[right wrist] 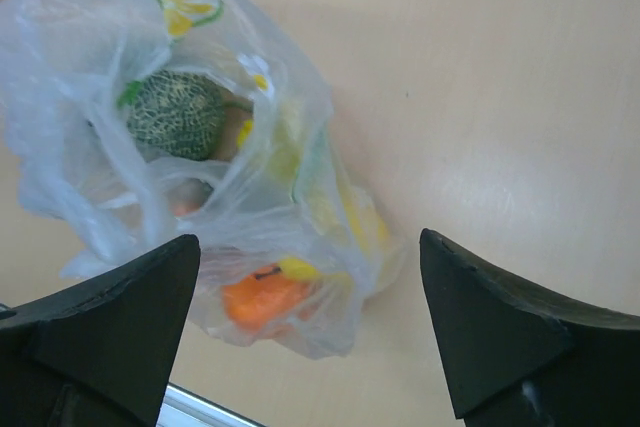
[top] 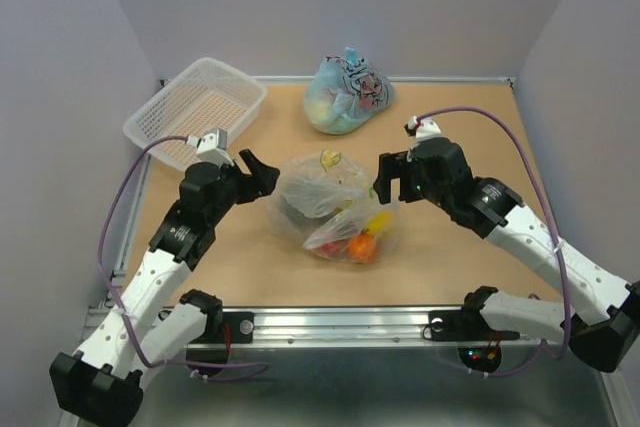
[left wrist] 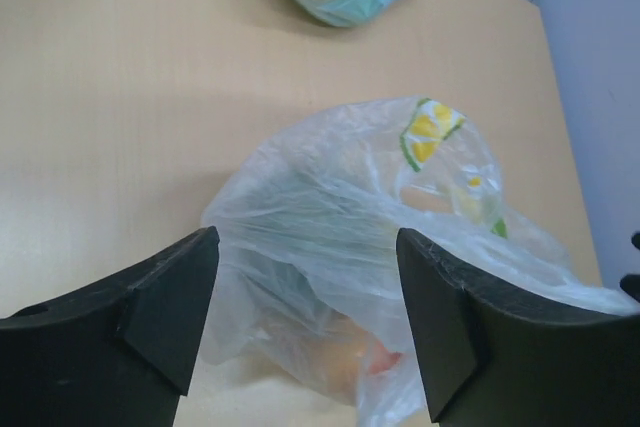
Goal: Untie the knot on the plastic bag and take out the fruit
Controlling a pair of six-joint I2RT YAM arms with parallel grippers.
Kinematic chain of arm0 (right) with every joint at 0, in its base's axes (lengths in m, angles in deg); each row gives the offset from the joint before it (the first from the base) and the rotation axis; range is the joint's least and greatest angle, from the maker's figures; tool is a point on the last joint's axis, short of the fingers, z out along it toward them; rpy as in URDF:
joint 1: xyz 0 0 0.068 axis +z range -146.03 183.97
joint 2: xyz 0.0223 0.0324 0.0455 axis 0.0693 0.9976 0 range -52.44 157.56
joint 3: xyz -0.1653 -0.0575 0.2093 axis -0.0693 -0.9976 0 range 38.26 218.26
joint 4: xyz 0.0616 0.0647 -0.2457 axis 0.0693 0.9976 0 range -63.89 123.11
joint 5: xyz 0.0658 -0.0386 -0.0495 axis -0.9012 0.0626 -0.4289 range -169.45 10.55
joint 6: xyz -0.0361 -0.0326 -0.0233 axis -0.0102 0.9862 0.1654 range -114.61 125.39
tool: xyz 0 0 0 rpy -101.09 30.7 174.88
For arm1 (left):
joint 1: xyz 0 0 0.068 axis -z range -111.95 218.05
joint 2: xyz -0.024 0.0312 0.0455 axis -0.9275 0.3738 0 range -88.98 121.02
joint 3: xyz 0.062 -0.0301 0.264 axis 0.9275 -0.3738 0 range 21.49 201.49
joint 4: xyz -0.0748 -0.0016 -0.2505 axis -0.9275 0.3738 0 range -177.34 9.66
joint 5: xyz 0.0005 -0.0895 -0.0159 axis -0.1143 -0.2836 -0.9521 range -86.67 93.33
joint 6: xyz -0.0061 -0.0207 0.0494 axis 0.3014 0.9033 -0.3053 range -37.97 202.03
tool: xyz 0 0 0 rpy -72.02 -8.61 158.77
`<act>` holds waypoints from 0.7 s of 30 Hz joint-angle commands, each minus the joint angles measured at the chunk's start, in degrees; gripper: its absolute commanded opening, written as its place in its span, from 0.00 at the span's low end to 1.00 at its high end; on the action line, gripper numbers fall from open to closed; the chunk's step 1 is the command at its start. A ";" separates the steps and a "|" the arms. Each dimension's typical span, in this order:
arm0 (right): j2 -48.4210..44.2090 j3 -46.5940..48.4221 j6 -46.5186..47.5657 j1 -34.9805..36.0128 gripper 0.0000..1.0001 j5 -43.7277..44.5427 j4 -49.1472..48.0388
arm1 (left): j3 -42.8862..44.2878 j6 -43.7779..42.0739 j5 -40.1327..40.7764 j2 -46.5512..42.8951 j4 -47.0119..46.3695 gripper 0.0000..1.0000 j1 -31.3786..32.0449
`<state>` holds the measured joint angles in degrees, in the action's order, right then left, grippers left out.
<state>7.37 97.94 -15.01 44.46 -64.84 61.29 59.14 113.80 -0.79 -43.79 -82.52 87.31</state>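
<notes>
Judged the step as getting the plastic bag [top: 325, 197] open at its top. Best done, probably, by pinching only loose film high on the bag, one side each, and drawing apart gently, so as not to tear the thin plastic or drag the fruit [top: 362, 247] across the table [top: 250, 277]. Could not make out the knot itself in any view; worth finding it before closing on anything. Saw the left gripper [top: 262, 173] with fingers spread wide, holding nothing; likewise the right gripper [top: 382, 178], spread and empty. Found the bag lying mid-table between them, left gripper just beside its left flank, right gripper just beside its right. Noted a netted green melon [right wrist: 180, 112] inside, orange pieces at the near end. Saw also a blue bag [top: 347, 92] at the far edge and a white basket [top: 195, 112] far left, both well apart from the grippers.
</notes>
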 commanded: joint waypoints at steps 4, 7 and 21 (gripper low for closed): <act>8.20 8.43 3.80 -0.32 0.98 -0.47 3.67 | 10.86 -3.03 14.74 2.79 6.78 0.86 19.99; 12.68 8.87 2.65 -0.32 0.98 0.42 3.67 | 14.81 -4.43 21.05 8.83 7.66 0.88 26.41; 19.65 1.67 -3.59 -1.55 0.32 -0.99 -2.57 | 21.77 -19.37 35.94 21.70 4.59 0.91 45.94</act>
<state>28.57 102.34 -16.93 43.78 -65.32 61.98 78.96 98.61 30.95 -20.97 -74.85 131.92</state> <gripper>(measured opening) 0.465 0.903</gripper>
